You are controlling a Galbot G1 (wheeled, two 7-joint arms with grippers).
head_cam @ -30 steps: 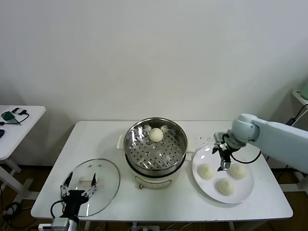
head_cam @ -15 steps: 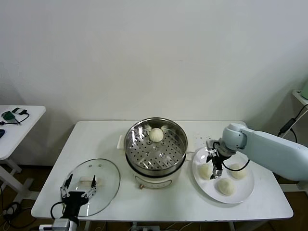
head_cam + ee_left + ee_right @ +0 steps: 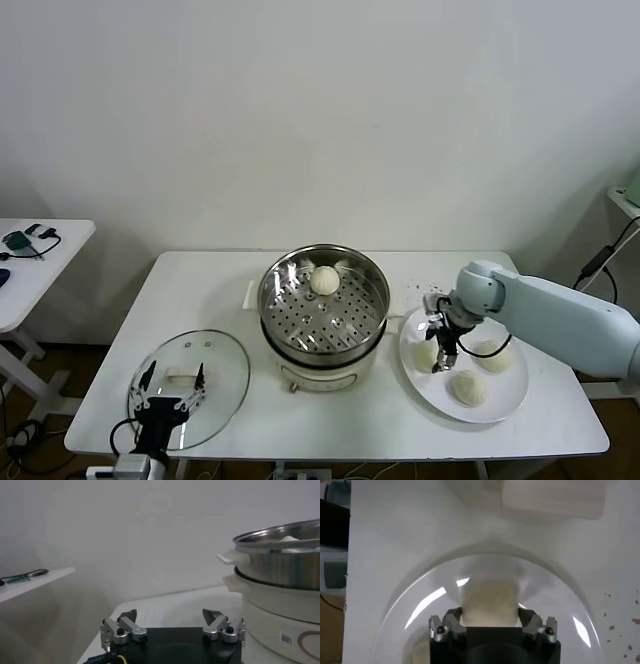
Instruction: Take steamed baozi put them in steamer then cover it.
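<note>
One baozi point(image 3: 323, 279) lies at the back of the steel steamer point(image 3: 276, 311) in the table's middle. Three more lie on the white plate point(image 3: 508, 402) to its right: a left one point(image 3: 424, 354), a right one point(image 3: 492, 353) and a front one point(image 3: 467, 387). My right gripper point(image 3: 438, 349) is down over the left baozi, open, a finger on each side of it; the right wrist view shows that baozi point(image 3: 490, 600) filling the gap of the gripper point(image 3: 490, 618). My left gripper point(image 3: 170, 386) is parked open above the glass cover point(image 3: 220, 370) at the front left.
The steamer point(image 3: 280, 555) on its white pot base stands close to the right of the left gripper point(image 3: 172, 620). A small white side table point(image 3: 40, 270) with cables stands far left. The plate's rim point(image 3: 420, 605) curves round the right gripper.
My right gripper has moved left across the plate from between the baozi and has come down over the left one. The left arm has barely moved.
</note>
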